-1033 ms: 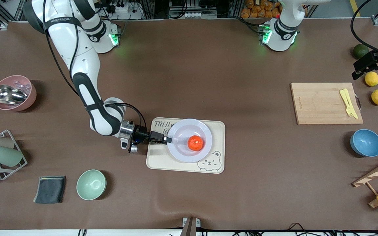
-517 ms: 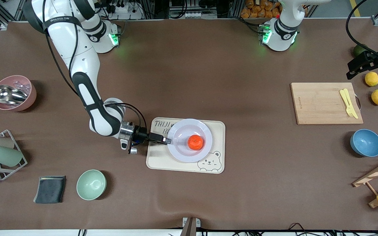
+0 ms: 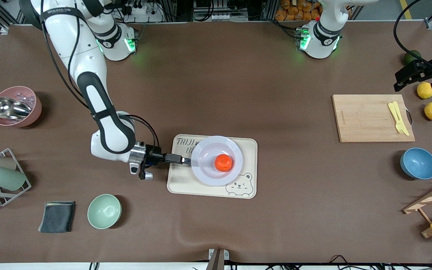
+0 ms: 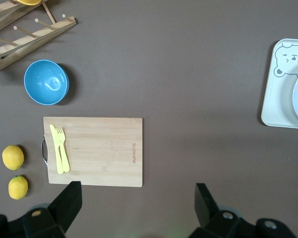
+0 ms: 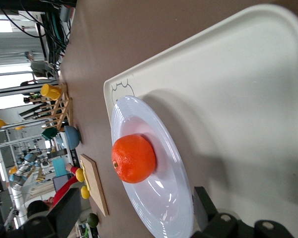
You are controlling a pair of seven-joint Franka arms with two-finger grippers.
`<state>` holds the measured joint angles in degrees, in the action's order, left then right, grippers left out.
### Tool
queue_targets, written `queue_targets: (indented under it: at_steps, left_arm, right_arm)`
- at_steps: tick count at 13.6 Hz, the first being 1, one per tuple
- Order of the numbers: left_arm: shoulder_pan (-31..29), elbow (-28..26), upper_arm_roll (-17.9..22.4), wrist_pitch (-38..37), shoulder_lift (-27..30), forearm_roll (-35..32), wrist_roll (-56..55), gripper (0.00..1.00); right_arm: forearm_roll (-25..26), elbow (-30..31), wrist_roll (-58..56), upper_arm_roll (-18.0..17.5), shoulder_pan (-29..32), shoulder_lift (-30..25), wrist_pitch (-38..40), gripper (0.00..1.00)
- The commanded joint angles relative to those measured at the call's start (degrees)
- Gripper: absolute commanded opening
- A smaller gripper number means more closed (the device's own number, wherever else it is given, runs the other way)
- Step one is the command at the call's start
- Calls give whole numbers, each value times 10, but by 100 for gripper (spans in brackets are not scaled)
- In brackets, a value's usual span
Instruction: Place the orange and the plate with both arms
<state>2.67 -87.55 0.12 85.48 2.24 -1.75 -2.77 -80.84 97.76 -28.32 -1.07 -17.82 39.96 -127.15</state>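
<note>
- Orange sat on the plate, plate on the bear tray, lower centre of the front frame.
- Right gripper was at the plate's rim, jaws spread and holding nothing; a second earlier it was against the rim, since then it had drawn back slightly over the tray edge.
- Left gripper hung at the upper right of the frame near the lemons, jaws spread wide, empty; it had drifted inward from a second before.
- Judgement: both items looked placed; release done, right arm retreating.
</note>
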Motion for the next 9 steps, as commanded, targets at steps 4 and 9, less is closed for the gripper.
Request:
queue_targets:
  at_steps: [4, 9]
  left_arm:
    - [-4, -13, -4, 5, 14, 10, -8, 100]
    - [-4, -11, -4, 5, 15, 10, -8, 100]
  right_arm:
    - [114, 9, 96, 12, 25, -52, 38, 100]
    - [187, -29, 101, 49, 71, -58, 152, 100]
